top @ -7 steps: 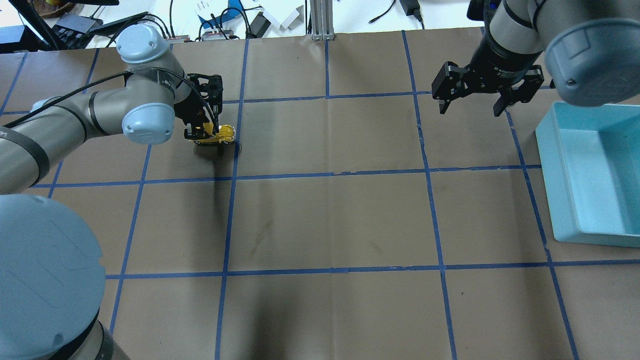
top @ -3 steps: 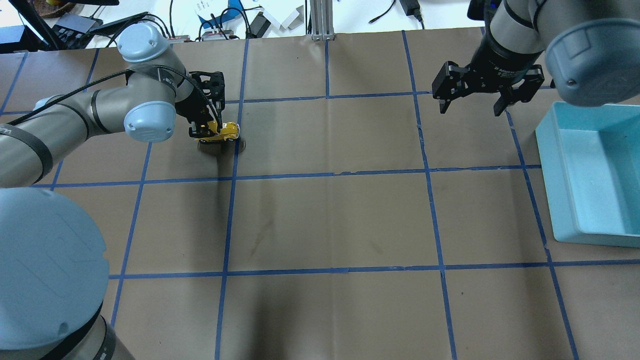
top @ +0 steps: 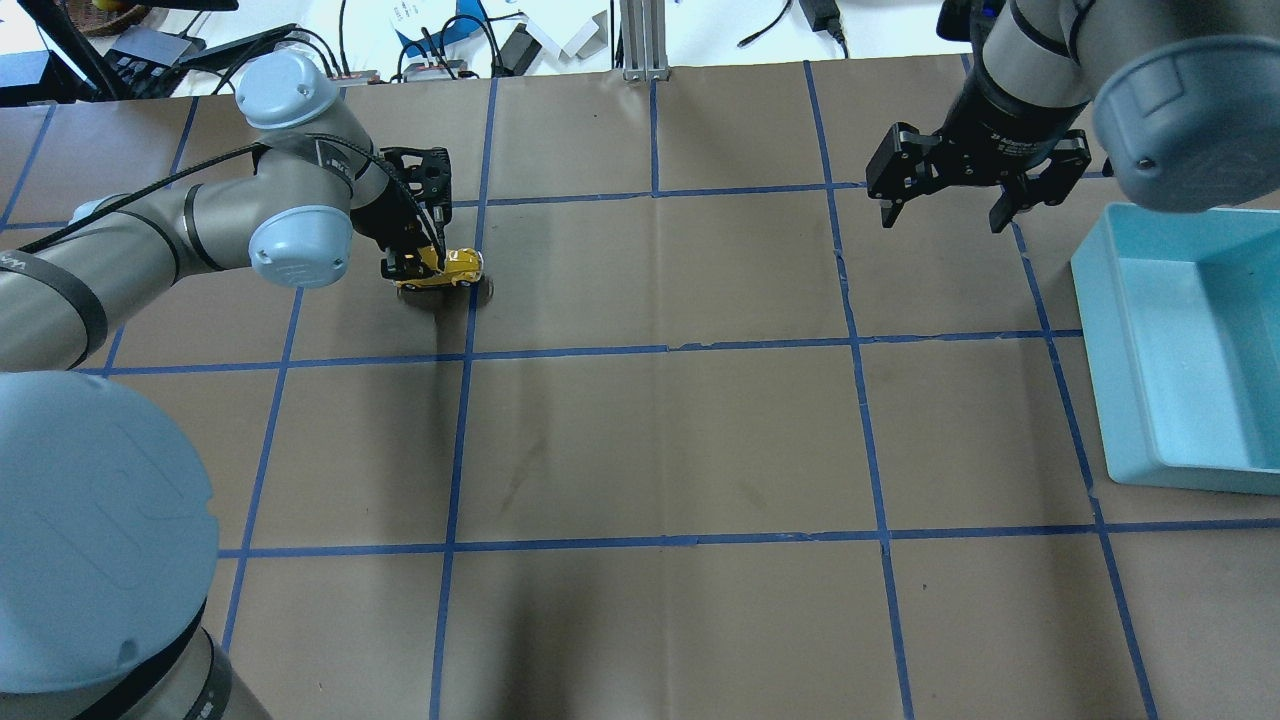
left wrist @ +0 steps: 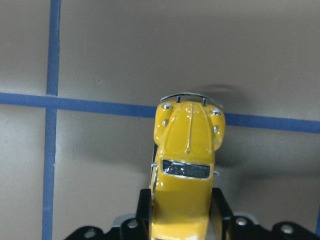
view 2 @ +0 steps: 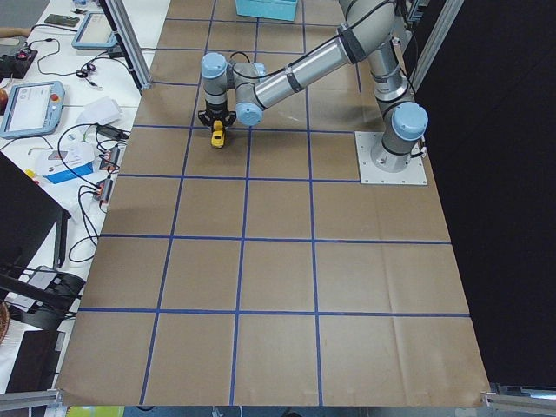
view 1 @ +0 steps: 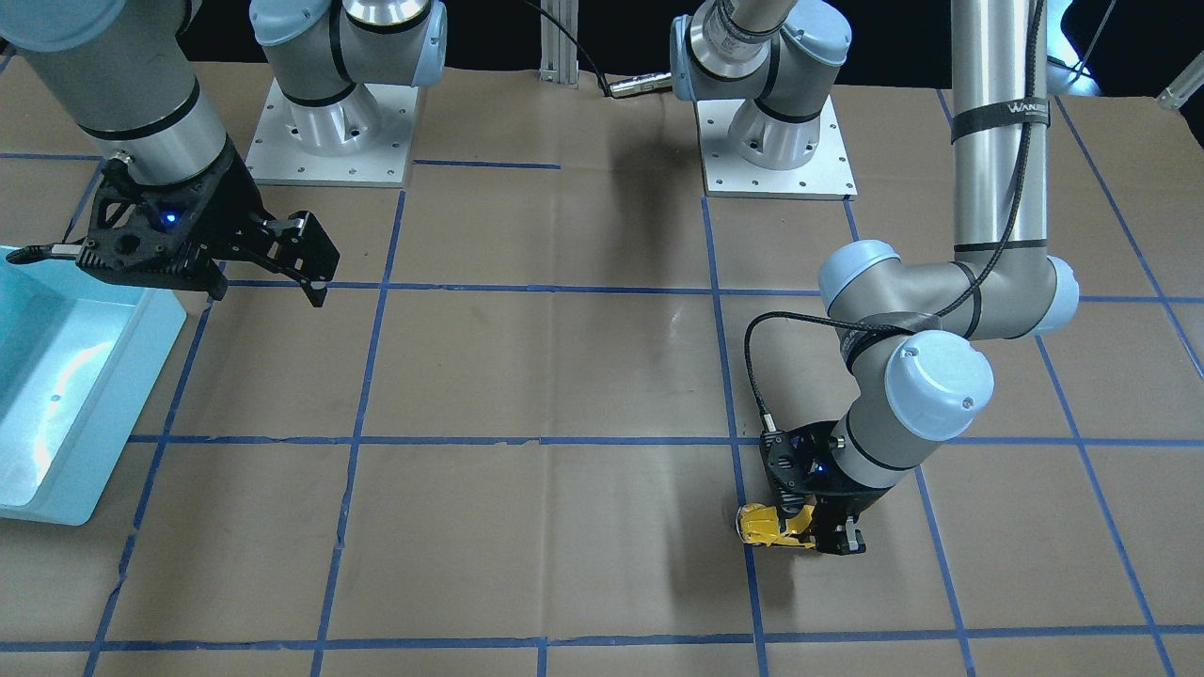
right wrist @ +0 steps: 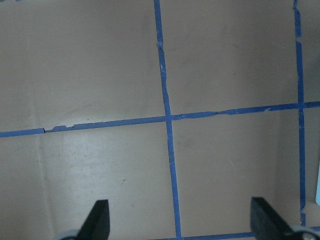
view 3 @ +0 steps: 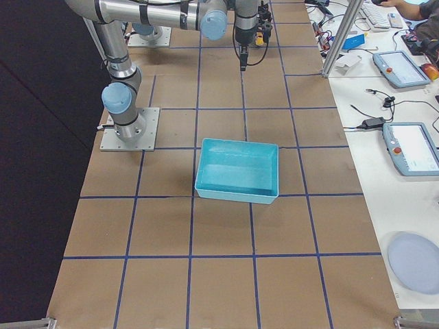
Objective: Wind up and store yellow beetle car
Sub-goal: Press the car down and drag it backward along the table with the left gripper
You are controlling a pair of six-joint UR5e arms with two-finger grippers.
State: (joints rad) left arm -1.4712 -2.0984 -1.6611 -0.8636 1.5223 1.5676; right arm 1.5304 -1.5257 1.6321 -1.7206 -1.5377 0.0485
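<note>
The yellow beetle car [top: 452,269] is clamped by its rear half in my left gripper [top: 418,266], low over the brown table near a blue tape line. In the left wrist view the yellow beetle car [left wrist: 187,150] points away from the camera, its silver bumper over the tape, with the black fingers [left wrist: 220,206] pressed on both flanks. I cannot tell whether its wheels touch the table. From the front, the yellow beetle car [view 1: 769,525] sticks out of the left gripper [view 1: 816,532]. My right gripper [top: 945,212] hangs open and empty far off, above the table [right wrist: 100,75].
A light blue bin [top: 1097,340] sits on the table's right side, just beyond the right gripper; the bin [view 3: 236,193] looks empty. Blue tape lines grid the brown table. Cables and devices lie beyond the far edge [top: 440,45].
The left gripper has carried the car a little to the right, toward the blue tape line. The right arm has barely moved.
</note>
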